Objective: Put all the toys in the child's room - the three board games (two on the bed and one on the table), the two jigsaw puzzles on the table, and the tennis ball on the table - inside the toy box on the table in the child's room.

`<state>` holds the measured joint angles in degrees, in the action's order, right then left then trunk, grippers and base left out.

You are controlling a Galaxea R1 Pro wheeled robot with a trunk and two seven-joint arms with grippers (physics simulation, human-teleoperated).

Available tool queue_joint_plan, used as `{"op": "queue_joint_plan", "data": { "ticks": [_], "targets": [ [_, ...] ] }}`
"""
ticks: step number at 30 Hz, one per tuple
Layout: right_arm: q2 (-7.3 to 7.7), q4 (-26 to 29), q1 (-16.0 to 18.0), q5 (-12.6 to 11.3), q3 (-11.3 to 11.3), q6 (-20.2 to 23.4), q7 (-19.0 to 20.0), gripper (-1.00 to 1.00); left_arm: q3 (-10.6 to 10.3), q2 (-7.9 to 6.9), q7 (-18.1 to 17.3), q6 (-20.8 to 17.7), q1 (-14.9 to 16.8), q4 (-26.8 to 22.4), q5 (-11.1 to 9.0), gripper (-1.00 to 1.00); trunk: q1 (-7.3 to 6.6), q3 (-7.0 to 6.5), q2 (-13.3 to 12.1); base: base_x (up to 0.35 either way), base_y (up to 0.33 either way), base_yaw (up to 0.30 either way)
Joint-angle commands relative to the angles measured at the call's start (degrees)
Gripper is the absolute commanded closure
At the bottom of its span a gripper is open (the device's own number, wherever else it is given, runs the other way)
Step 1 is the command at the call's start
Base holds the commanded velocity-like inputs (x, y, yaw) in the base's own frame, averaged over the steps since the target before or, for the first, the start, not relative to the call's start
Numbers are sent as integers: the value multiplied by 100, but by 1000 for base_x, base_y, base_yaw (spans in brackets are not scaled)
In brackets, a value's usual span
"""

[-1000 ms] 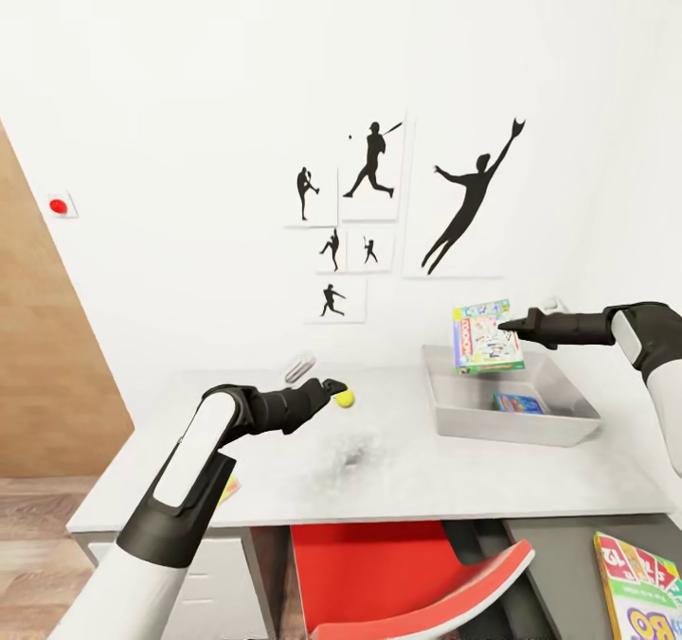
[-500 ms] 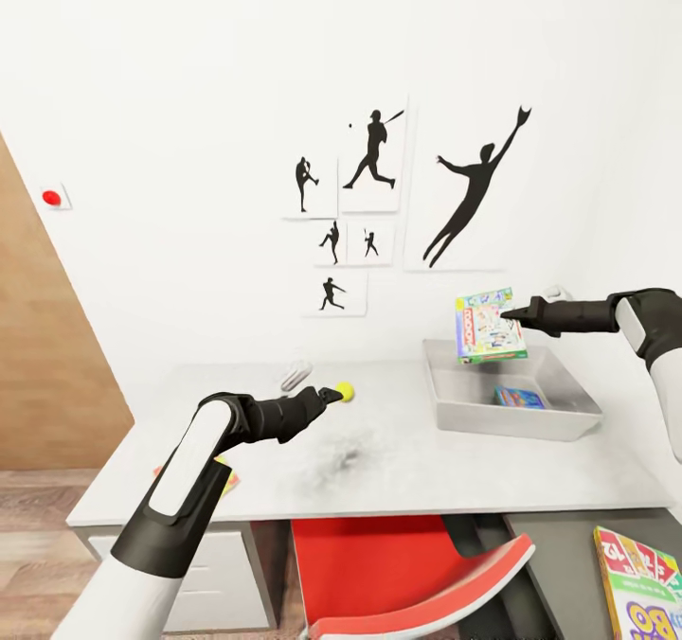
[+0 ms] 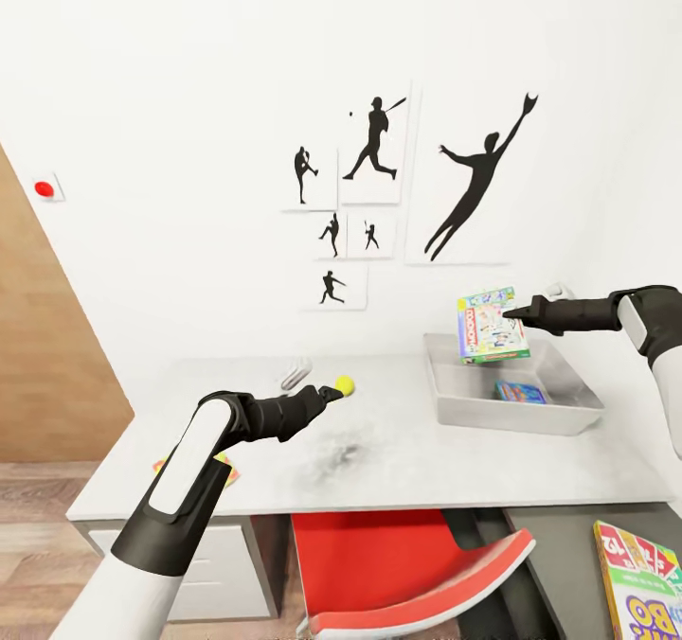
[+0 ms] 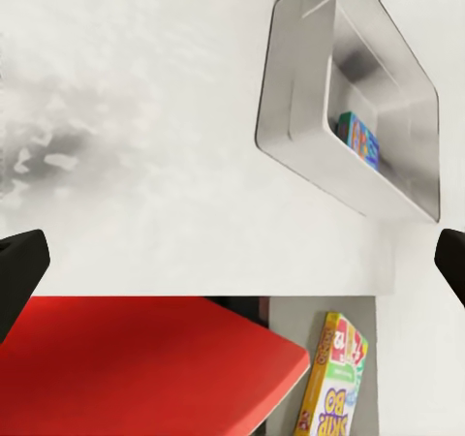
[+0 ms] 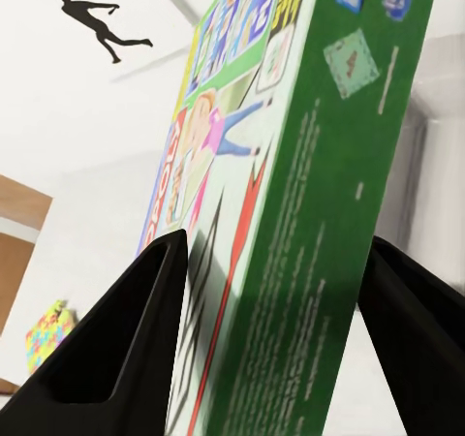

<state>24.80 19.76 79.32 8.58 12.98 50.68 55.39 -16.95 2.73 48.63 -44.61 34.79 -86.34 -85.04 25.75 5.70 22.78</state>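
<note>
Closest, one long Skip-Bo box [image 3: 642,583] lies flat on the dark part of the bench [image 3: 417,470], its long side running away from the robot. The left arm reaches forward over the light top; its left pincer [image 3: 333,393] is spread wide apart, with one tennis ball [image 3: 345,385] right at its tip. Farther off, the right arm stretches sideways. Its right pincer [image 3: 511,313] is clamped on one green board game [image 3: 491,326], held tilted on edge above the toy box [image 3: 474,403]. One small blue box [image 3: 520,393] lies inside.

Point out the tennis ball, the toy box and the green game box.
tennis ball [image 3: 345,385]: head view, its middle, at the left gripper's tip.
toy box [image 3: 493,411]: head view, its near wall.
green game box [image 3: 491,326]: head view, its printed face.
</note>
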Motion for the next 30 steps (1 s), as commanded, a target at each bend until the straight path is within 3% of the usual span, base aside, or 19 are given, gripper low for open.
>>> {"op": "queue_joint_plan", "data": {
  "ticks": [1,8,12,13,16,17,20,21,24,30],
  "targets": [
    [-1,4,12,60,45,28,37,100,1,3,59,-3,7,-7,-54,-100,4,23,14,0,0,0],
    [-2,3,24,69,46,28,38,100,8,40,60,1,182,1,-49,-100,4,89,14,0,0,0],
    [-30,0,28,73,46,29,35,100,18,55,78,3,735,56,-101,-100,4,127,14,0,0,0],
    [-30,0,28,73,46,29,35,100,18,55,78,3,735,56,-101,-100,4,136,14,0,0,0],
    [-45,-4,29,76,47,29,34,100,20,55,126,4,1312,270,-344,-100,4,165,14,0,0,0],
    [-45,-4,29,76,47,29,34,100,20,55,126,4,1312,270,-344,-100,4,174,14,0,0,0],
    [-54,-6,26,79,47,29,34,100,10,59,255,5,1903,657,-734,-100,4,203,14,0,0,0],
    [-54,-6,26,79,47,29,34,100,10,59,255,5,1903,657,-734,-100,4,212,14,0,0,0],
    [-56,-7,24,80,45,29,33,100,-18,88,463,5,2395,1007,-1065,-100,4,240,14,0,0,0],
    [-53,-7,25,77,41,29,33,100,-44,146,715,5,2770,1236,-1292,-100,4,297,14,0,0,0]
  ]
}}
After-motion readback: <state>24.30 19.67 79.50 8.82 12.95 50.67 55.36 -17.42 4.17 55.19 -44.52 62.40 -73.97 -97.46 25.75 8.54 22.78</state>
